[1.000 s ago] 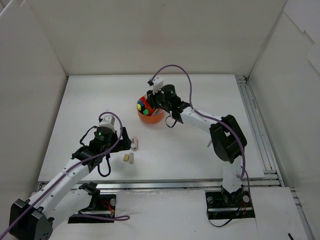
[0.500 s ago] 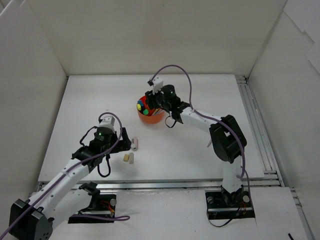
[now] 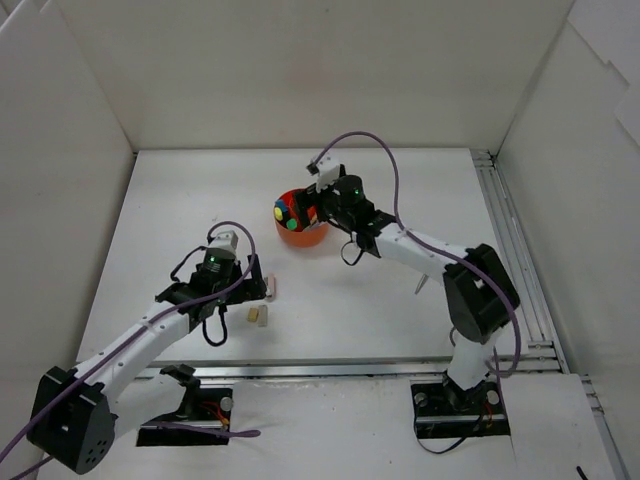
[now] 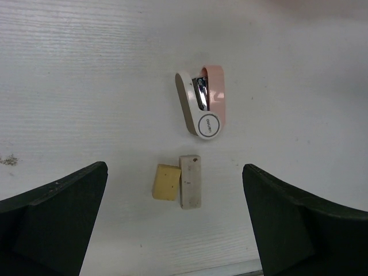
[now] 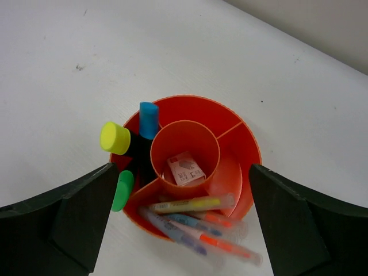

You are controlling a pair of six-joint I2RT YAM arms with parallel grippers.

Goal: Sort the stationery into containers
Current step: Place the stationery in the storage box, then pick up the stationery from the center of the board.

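Note:
The round orange organiser [image 5: 244, 144] [image 3: 300, 237] holds black highlighters with yellow [image 5: 115, 138], blue [image 5: 148, 117] and green [image 5: 122, 190] caps in one compartment. Several thin pens [image 5: 198, 221] lie blurred in the near compartment, and a small printed box [image 5: 185, 168] sits in the central well. My right gripper [image 5: 184, 230] [image 3: 314, 212] hangs open above the organiser, holding nothing. On the table lie a pink-and-white stapler [image 4: 202, 104] [image 3: 271, 288], a yellow eraser [image 4: 166, 181] and a pale eraser [image 4: 190, 181], touching side by side. My left gripper [image 4: 178, 224] [image 3: 256, 283] is open above the erasers.
White walls enclose the table on three sides. A metal rail [image 3: 508, 262] runs along the right edge. The table's near edge [image 4: 218, 269] lies just below the erasers in the left wrist view.
My right gripper's jaws have spread and its arm has drawn slightly to the right over the organiser. The left arm has shifted a little, but its gripper stays over about the same spot.

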